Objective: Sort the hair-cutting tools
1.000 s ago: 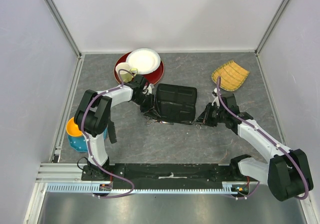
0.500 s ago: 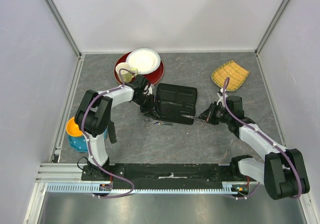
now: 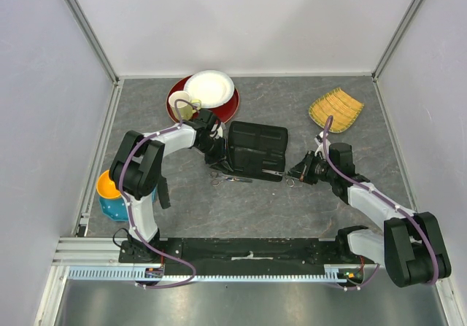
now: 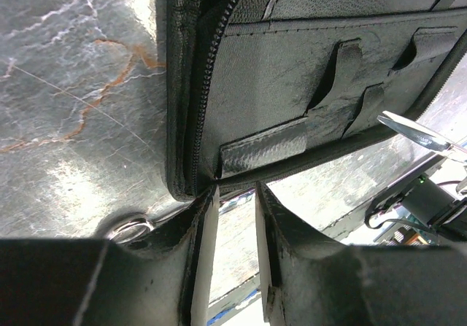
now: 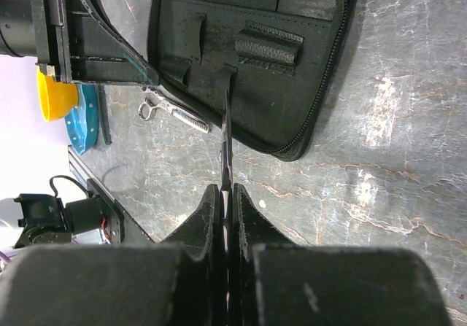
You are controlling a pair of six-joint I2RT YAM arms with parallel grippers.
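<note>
A black zip case [image 3: 255, 149] lies open mid-table, its elastic pockets [image 4: 343, 85] facing up. My right gripper [image 5: 226, 189] is shut on thin silver scissors [image 5: 227, 133]; the blade tip reaches the case's near pocket [image 5: 219, 78]. In the top view those held scissors [image 3: 279, 173] stick out leftward from the right gripper [image 3: 295, 174]. A second pair of scissors [image 3: 230, 179] lies on the table in front of the case. My left gripper [image 4: 235, 189] stands open at the case's left corner [image 4: 186, 180], nothing between its fingers. A slim black comb-like strip [image 3: 162, 192] lies beside the left arm.
At the back left sit a red plate [image 3: 230, 107], a white plate [image 3: 210, 87] and a cup [image 3: 181, 104]. A woven yellow tray [image 3: 336, 110] is at the back right. A yellow cup in a blue bowl [image 3: 109, 195] stands at the left edge.
The right gripper has swung slightly left with the scissors, bringing the blade to the case. The left jaws have narrowed a little at the case's corner.
</note>
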